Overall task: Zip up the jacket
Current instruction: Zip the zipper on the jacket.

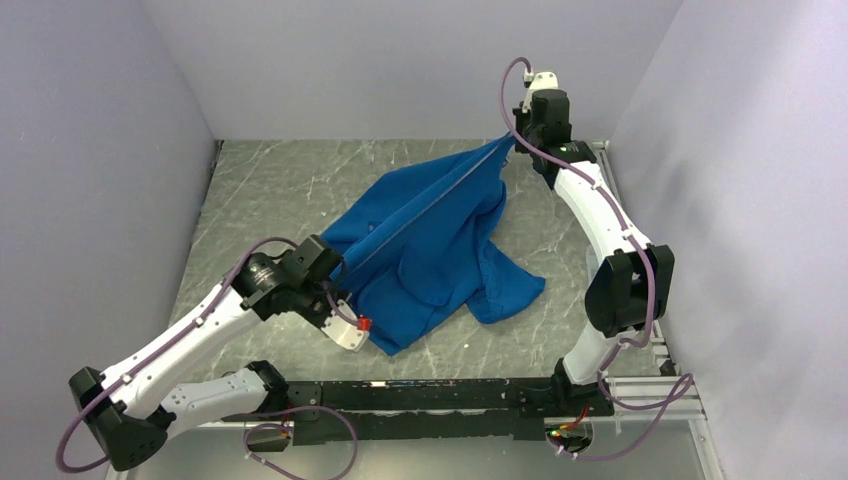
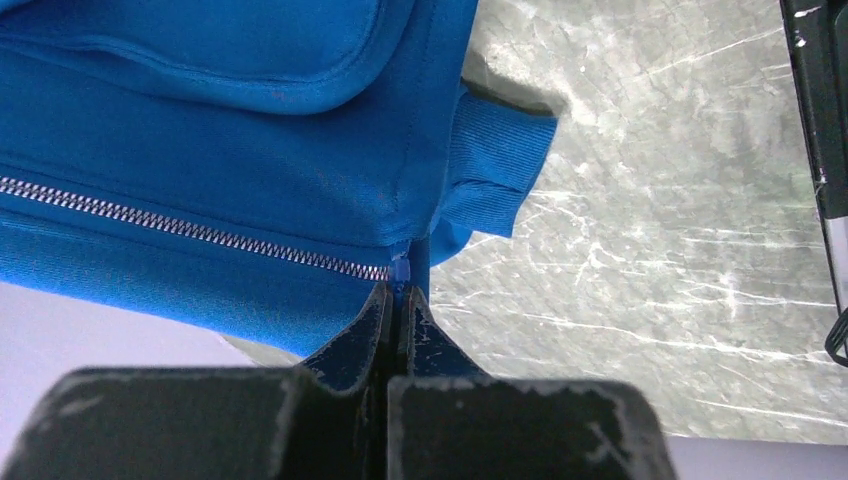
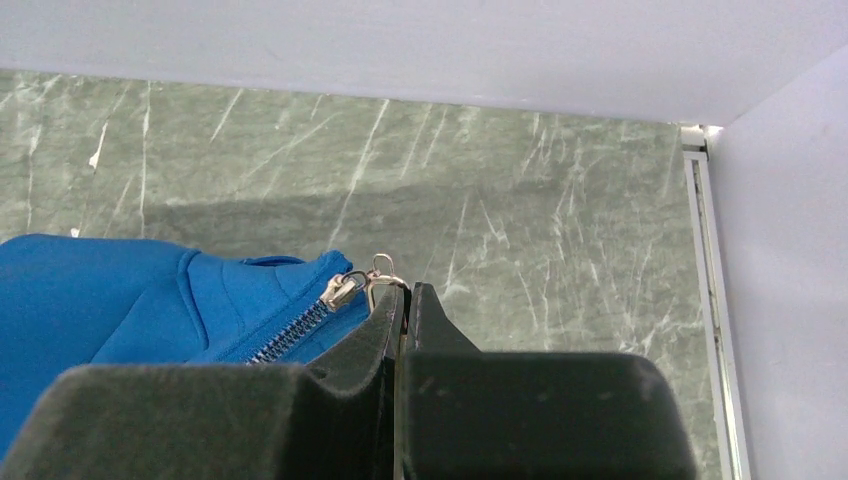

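From above, the large bright-blue fleece jacket [image 1: 430, 245] lies in the middle of the grey-green marbled tabletop [image 1: 270, 190], stretched on a diagonal between the two arms. Its light silvery zipper line [image 1: 425, 208] runs taut from the near left to the far right corner. A sleeve trails off toward the near right. This view shows the whole spread of the cloth, but it is too coarse to show how either gripper stands.

The left wrist camera fills that gap at the near end. The left gripper [image 2: 398, 298] is closed, its two dark fingers pressed together on the blue fabric at the bottom end of the zipper, where the metal teeth stop. A ribbed blue cuff [image 2: 497, 165] hangs just beside that end, over bare tabletop, and a folded edge of the jacket lies above the teeth.

The right wrist camera shows the far end, which neither other view resolves. The right gripper [image 3: 403, 300] is also closed, pinching the small silver zipper pull [image 3: 383, 272] at its fingertips. The metal slider [image 3: 338, 291] sits right beside the fingers at the top of the closed teeth, with the jacket's collar edge bunched to its left. The pale back wall [image 3: 400, 50] rises just beyond.
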### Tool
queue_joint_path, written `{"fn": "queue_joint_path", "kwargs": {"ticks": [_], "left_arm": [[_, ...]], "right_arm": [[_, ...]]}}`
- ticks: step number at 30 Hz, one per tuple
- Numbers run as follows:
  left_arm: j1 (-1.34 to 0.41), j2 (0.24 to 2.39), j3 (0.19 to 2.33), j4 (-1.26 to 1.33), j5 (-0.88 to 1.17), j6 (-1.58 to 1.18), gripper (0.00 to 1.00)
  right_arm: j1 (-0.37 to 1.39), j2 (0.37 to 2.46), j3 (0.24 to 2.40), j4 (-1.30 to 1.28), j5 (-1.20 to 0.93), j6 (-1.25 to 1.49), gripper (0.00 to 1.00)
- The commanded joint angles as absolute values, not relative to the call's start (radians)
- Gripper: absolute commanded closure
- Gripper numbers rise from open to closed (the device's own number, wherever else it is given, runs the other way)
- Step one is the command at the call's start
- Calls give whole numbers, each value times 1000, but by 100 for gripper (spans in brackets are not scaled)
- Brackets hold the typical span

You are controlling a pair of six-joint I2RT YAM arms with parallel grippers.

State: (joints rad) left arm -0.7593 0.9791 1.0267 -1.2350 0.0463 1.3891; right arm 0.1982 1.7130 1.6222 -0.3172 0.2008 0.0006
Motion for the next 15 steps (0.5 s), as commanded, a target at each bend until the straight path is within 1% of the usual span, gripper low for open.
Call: {"fn": "queue_joint_path", "kwargs": {"ticks": [1, 2, 3, 4, 6, 7, 8, 9, 10, 11, 12, 15], "left_arm": [[-755, 998, 999, -1623, -29, 1262, 97], [-755, 999, 1016, -1564, -33, 1241, 73], [-753, 995, 1036, -1493, -27, 1224, 44], [-753, 990, 1056, -1418, -17, 1206, 26], [-742, 991, 1103, -1247, 7, 1123, 9], [-733, 1011, 1136, -1187, 26, 1063, 3], [-717, 1043, 1184, -1144, 48, 1007, 1], [-687, 1091, 1235, -1120, 71, 964, 1], [-649, 1149, 1299, -1116, 106, 917, 1], [-605, 1204, 1367, -1118, 141, 869, 1], [-562, 1264, 1429, -1117, 164, 815, 0], [-455, 1385, 1566, -1083, 219, 685, 0]], "right_arm": [[118, 1637, 1643, -24, 406, -39, 100], [120, 1624, 1624, -15, 381, -29, 100], [121, 1610, 1605, -11, 351, -16, 100], [121, 1598, 1587, -13, 328, -7, 100], [123, 1582, 1561, -33, 288, 22, 100], [122, 1575, 1553, -51, 266, 34, 96], [123, 1565, 1532, -67, 247, 46, 84], [122, 1547, 1508, -76, 226, 58, 62], [122, 1527, 1472, -79, 209, 68, 28], [121, 1504, 1436, -78, 194, 73, 5], [120, 1470, 1389, -70, 187, 75, 1], [120, 1379, 1250, -17, 163, 70, 0]]}}
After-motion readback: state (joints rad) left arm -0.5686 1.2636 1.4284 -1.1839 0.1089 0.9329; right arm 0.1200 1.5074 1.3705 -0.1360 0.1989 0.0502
